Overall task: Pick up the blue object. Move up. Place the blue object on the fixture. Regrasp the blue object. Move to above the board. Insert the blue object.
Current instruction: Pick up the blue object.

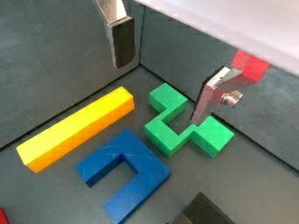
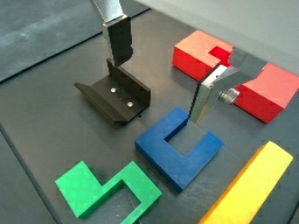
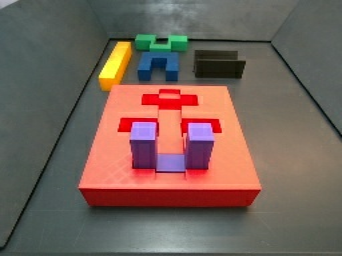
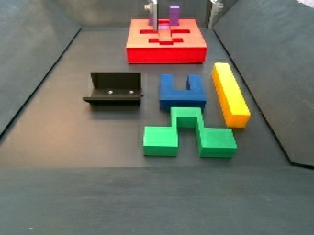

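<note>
Gripper (image 2: 158, 79) hangs above the floor over the piece cluster, silver fingers (image 1: 121, 39) spread wide, nothing between them, so the pick isn't started. Blue object (image 2: 177, 150) lies flat on the floor just below, U-shape up, both prongs and bridge exposed, so a jaw-width grasp across a prong or the bridge looks feasible. In a side view the blue object (image 4: 183, 89) sits between the fixture (image 4: 114, 90) and the yellow bar (image 4: 229, 92), with the green block (image 4: 185, 133) right in front of it. Yellow bar runs just beside one prong and the green block (image 1: 183, 122) is near the other end, so finger clearance is tight on those sides; my read is to come straight down. Fixture (image 2: 115, 94) is near and open-topped, short hop for the regrasp. Farther off, the red board (image 3: 168, 150) is well apart, with a purple U-block (image 3: 167, 143) standing in it; cross cutout (image 3: 168, 98) beyond it looks free.
</note>
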Controlling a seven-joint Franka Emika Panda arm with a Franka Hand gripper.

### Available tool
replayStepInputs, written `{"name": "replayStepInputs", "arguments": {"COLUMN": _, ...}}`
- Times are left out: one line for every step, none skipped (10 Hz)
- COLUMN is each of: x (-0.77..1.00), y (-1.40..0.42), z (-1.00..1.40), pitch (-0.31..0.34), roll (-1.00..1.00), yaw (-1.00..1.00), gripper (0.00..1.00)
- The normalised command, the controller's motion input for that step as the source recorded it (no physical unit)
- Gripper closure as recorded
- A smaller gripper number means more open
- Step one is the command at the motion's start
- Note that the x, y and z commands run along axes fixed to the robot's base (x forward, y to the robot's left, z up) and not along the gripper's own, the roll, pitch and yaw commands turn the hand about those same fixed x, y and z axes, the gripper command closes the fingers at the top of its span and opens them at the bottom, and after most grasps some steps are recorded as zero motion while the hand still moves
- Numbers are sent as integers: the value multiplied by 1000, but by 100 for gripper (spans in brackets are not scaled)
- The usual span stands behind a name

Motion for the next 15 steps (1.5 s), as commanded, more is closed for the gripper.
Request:
{"name": "replayStepInputs", "arguments": {"x": 0, "y": 0, "z": 0, "pitch": 0, "roll": 0, "yaw": -11, "gripper": 0}}
{"name": "replayStepInputs", "arguments": {"x": 266, "y": -137, "z": -137, "pitch": -43, "roll": 0, "yaw": -151, "gripper": 0}}
{"name": "replayStepInputs", "arguments": {"x": 551, "y": -251, "z": -209, "pitch": -13, "roll": 14, "yaw": -137, "gripper": 0}}
{"name": "replayStepInputs", "arguments": {"x": 609, "y": -294, "z": -197, "pitch": 0, "roll": 40, "yaw": -77, "gripper": 0}}
{"name": "replayStepInputs", "arguments": {"x": 554, "y": -334, "z": -234, "pitch": 0, "roll": 63, "yaw": 0, "gripper": 0}}
{"name": "replayStepInputs", "arguments": {"x": 431, "y": -406, "z": -271, "pitch": 0, "roll": 70, "yaw": 0, "gripper": 0}}
{"name": "replayStepInputs", "arguments": {"x": 337, "y": -420, "z": -286, "pitch": -6, "roll": 61, "yaw": 49, "gripper": 0}}
{"name": "replayStepInputs", "arguments": {"x": 260, "y": -431, "z": -300, "pitch": -30, "roll": 56, "yaw": 60, "gripper": 0}}
{"name": "replayStepInputs", "arguments": {"x": 226, "y": -426, "z": -317, "pitch": -46, "roll": 54, "yaw": 60, "gripper": 0}}
{"name": "replayStepInputs", "arguments": {"x": 171, "y": -400, "z": -343, "pitch": -47, "roll": 59, "yaw": 43, "gripper": 0}}
{"name": "replayStepInputs", "arguments": {"x": 0, "y": -351, "z": -374, "pitch": -30, "roll": 90, "yaw": 0, "gripper": 0}}
{"name": "replayStepInputs", "arguments": {"x": 0, "y": -283, "z": -451, "pitch": -29, "roll": 109, "yaw": 0, "gripper": 0}}
{"name": "replayStepInputs", "arguments": {"x": -160, "y": -237, "z": -503, "pitch": -53, "roll": 114, "yaw": 0, "gripper": 0}}
{"name": "replayStepInputs", "arguments": {"x": -243, "y": -154, "z": -483, "pitch": -74, "roll": 79, "yaw": 0, "gripper": 0}}
{"name": "replayStepInputs", "arguments": {"x": -209, "y": -69, "z": -389, "pitch": -74, "roll": 39, "yaw": 0, "gripper": 0}}
